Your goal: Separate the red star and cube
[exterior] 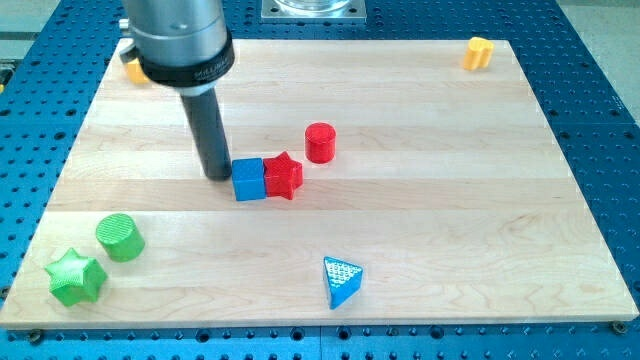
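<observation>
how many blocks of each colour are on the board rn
red: 2, the red star and the red cylinder
blue: 2, the blue cube and the blue triangle
green: 2, the green cylinder and the green star
yellow: 2, one at top right, one partly hidden behind the arm
total: 8

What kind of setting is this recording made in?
Probably a robotics lab bench: a pale wooden board sits on a blue perforated metal table, scattered with small plastic blocks. My tip stands just left of the blue cube, which touches the red star.
</observation>
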`<action>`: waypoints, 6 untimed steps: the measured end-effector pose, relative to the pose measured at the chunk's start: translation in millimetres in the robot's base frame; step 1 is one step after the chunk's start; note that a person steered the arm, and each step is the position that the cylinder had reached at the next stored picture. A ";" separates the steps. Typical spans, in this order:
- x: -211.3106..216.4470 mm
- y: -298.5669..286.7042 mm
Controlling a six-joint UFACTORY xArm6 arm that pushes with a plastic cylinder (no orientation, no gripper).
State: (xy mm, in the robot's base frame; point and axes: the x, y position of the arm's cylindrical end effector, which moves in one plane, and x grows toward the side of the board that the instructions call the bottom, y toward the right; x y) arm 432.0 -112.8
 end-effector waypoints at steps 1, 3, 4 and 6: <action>-12.2 10.6; 16.9 50.8; 72.0 50.0; 69.5 44.1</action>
